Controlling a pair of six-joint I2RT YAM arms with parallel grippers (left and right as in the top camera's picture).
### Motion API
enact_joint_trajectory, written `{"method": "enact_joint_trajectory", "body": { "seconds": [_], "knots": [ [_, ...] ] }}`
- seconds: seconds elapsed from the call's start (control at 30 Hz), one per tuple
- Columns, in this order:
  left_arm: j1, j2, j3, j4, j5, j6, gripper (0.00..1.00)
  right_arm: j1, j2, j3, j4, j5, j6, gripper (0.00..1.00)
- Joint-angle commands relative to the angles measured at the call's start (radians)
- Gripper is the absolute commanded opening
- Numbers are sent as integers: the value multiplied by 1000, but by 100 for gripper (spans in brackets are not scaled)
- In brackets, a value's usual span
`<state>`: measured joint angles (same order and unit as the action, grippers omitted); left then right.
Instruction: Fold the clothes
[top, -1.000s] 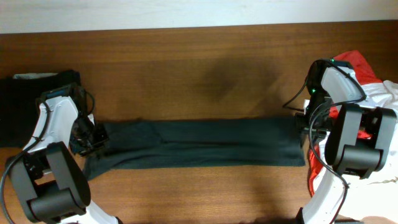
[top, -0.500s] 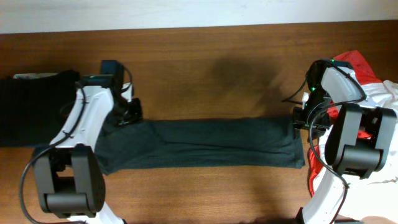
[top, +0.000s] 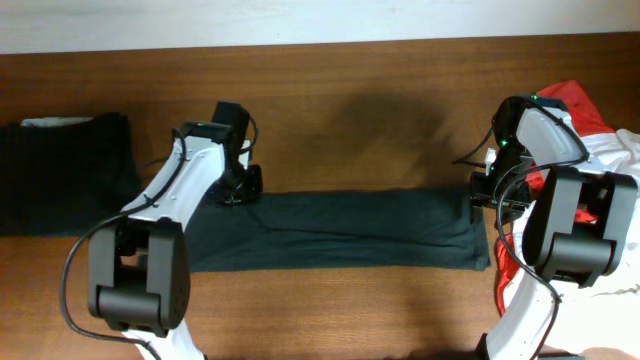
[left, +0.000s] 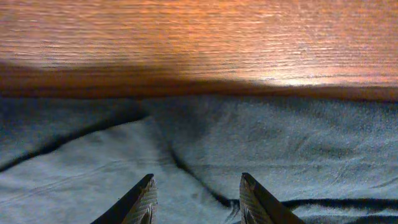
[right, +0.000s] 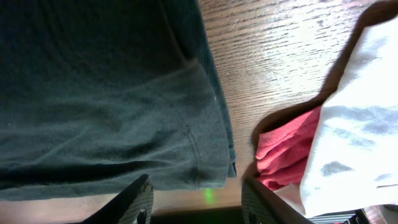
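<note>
A dark garment (top: 340, 230) lies folded into a long flat strip across the middle of the table. My left gripper (top: 243, 188) is open over the strip's far left edge; its wrist view shows the creased fabric (left: 261, 149) under the empty fingers (left: 198, 202). My right gripper (top: 482, 192) is open just above the strip's right end, whose hem (right: 205, 149) shows in the right wrist view between the fingers (right: 199, 202). No white lettering shows.
A black folded garment (top: 60, 175) lies at the far left. A heap of red and white clothes (top: 600, 140) lies at the right edge, beside the right arm; it also shows in the right wrist view (right: 336, 143). Bare wood lies behind and in front of the strip.
My left arm has swung from the strip's left end rightward and toward the far edge. The strip's left end now lies shorter and squarer. The right arm has stayed put.
</note>
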<state>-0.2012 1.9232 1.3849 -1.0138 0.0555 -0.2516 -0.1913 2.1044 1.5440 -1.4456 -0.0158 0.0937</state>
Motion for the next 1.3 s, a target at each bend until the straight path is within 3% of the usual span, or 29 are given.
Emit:
{"method": "enact_joint_trajectory", "body": {
  "seconds": [0.0,0.07,0.13,0.2,0.5,0.6,0.73,0.8,0.83,1.0,1.1,1.27],
  "knots": [
    [-3,31,3,-13,-8,-10,43,-27,-24,-8,-2,13,-13,50],
    [-3,56,3,-45,-7,-10,43,-78,-33,-8,-8,10,-13,50],
    [-3,64,-10,-65,-7,-10,43,-128,-39,-8,-5,-124,-134,56],
    [-2,52,0,-82,3,-10,44,-152,-39,-21,2,-225,-268,73],
    [91,-105,50,-102,27,-10,52,-138,-38,-240,232,-317,-348,72],
    [100,-105,50,-102,27,-10,56,-108,-38,-252,283,-325,-348,66],
    [99,-105,50,-105,27,-10,58,-57,-38,-252,327,-309,-347,36],
    [100,-105,50,-109,27,-10,58,-60,-38,-252,325,-249,-314,13],
    [99,-105,50,-113,27,-10,58,-63,-38,-252,325,-216,-287,7],
    [100,-105,50,-133,11,-9,58,-127,-40,-170,245,-6,-91,4],
    [101,-105,50,-163,-79,-9,58,-156,-76,-19,103,-37,-78,4],
    [135,-105,50,-171,-101,-10,60,31,-164,-5,15,-43,-82,4]
  ]
}}
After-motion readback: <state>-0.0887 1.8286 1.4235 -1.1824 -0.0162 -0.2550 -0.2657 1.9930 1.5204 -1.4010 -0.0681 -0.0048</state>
